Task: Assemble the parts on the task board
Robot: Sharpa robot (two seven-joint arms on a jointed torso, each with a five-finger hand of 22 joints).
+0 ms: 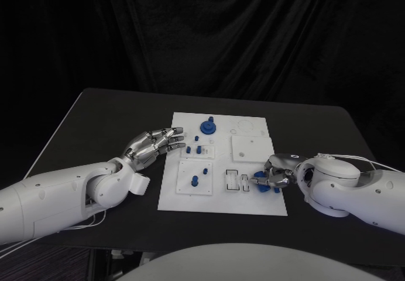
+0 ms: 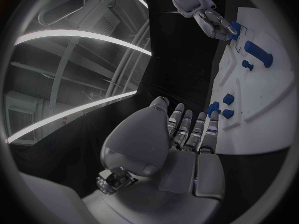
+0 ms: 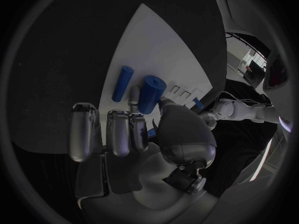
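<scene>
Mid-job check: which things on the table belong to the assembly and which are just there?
Belongs to the job:
- task board
- blue cylinder pinched by the right hand
- second blue cylinder lying on the board
- blue knob at the board's far end
- small blue pegs
- left hand, open at the board's edge

Just there:
- black table
</scene>
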